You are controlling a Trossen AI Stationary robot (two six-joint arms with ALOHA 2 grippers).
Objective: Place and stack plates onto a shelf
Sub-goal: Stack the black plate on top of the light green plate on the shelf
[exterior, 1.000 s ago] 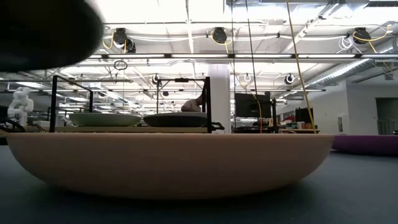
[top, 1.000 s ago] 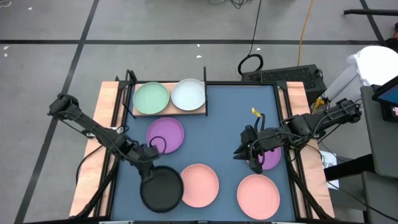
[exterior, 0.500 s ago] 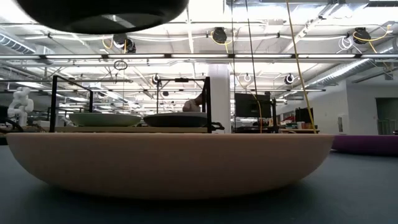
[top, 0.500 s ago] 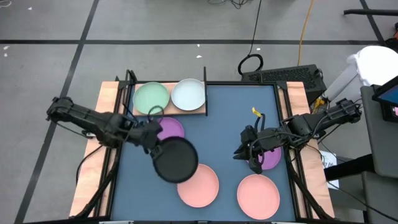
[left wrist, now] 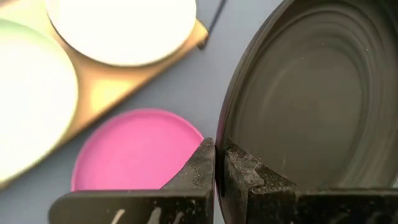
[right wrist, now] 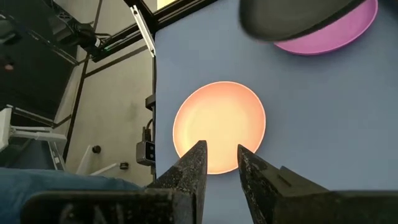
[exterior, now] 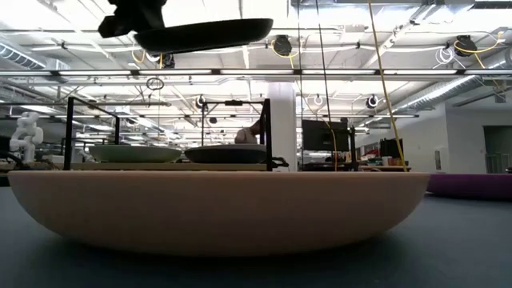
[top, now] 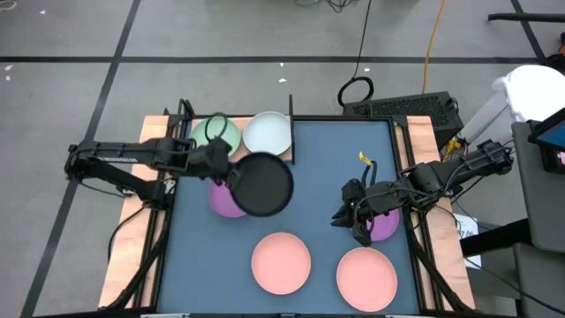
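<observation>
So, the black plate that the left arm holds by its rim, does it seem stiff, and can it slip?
The black plate probably is stiff: pinched only at its rim by the left gripper, it stays level in the low view without sagging. It seems light, since a narrow grip carries it. Its matte surface may help, but so small a hold could let it tilt or slip.

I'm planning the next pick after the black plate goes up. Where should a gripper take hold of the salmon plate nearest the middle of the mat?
Probably by the rim, from above. The salmon plate lies flat on the mat, so only its raised edge gives the fingers something to pinch, one inside and one outside, as the left gripper holds the black plate. Its rim facing the left arm has open mat beside it.
</observation>
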